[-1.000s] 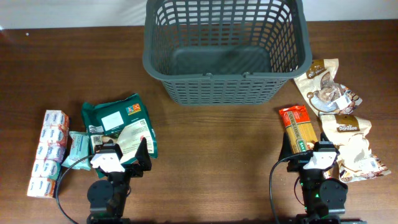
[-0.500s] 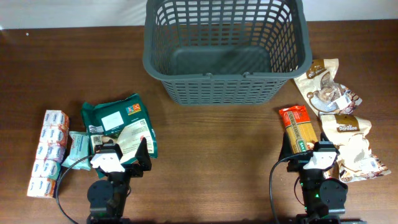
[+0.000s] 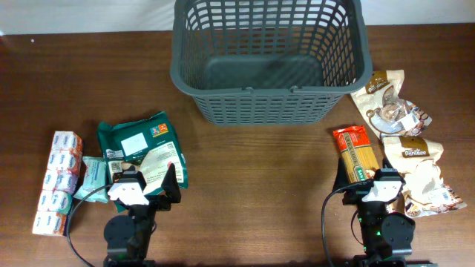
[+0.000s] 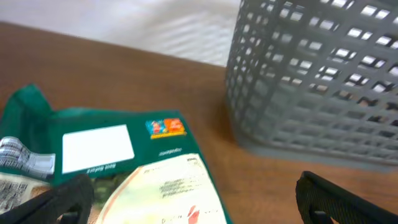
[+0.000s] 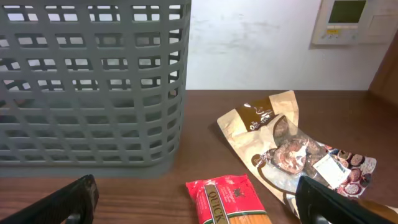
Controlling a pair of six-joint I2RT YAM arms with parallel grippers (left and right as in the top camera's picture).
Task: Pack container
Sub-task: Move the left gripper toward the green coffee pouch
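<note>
Container stands upright at the far middle of the worktop, well apart from both my arms. My left end effector is spread wide, low over the near part of a green packet. My right end effector is wide too, at the near end of a red pasta packet. Brown snack bags lie right of the pasta, and small cartons lie at far left.

A dark brown wood-grain table stretches ahead of the right gripper to a plain white wall, where a white wall panel with a small display hangs high to that gripper's right, beside a brown wooden edge.
</note>
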